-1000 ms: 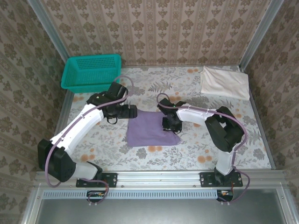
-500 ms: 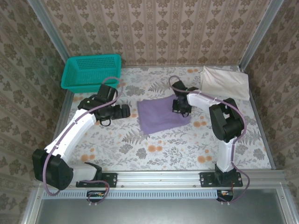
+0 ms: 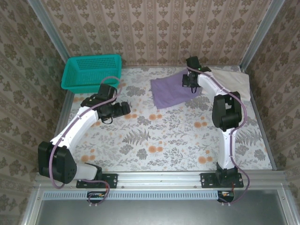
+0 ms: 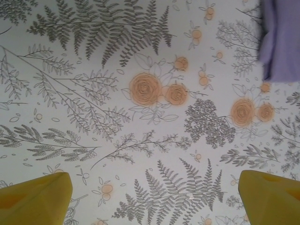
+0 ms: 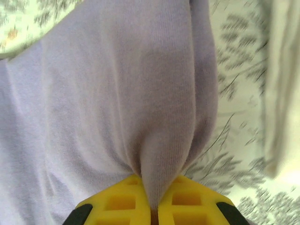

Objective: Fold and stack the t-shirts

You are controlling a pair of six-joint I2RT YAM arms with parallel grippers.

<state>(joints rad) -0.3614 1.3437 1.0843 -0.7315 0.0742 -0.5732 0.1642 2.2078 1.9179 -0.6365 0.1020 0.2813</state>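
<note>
A folded lavender t-shirt (image 3: 171,91) lies at the back of the table, just left of a folded off-white t-shirt (image 3: 228,80) in the back right corner. My right gripper (image 3: 188,84) is shut on the lavender shirt's right edge; in the right wrist view the purple cloth (image 5: 117,93) is pinched between the yellow fingers (image 5: 117,204), with the off-white shirt (image 5: 281,84) at the right edge. My left gripper (image 3: 123,109) hovers open over bare tablecloth at left centre, its yellow fingertips (image 4: 35,197) wide apart and a corner of the lavender shirt (image 4: 281,37) at the upper right.
A teal mesh basket (image 3: 92,72) stands at the back left corner. Patterned walls close in on the table at the back and on both sides. The flowered tablecloth (image 3: 164,140) covers the whole surface.
My right gripper closed on the lavender shirt and dragged it from the table's middle toward the back right, next to the off-white shirt. The left arm drew back slightly to the left.
</note>
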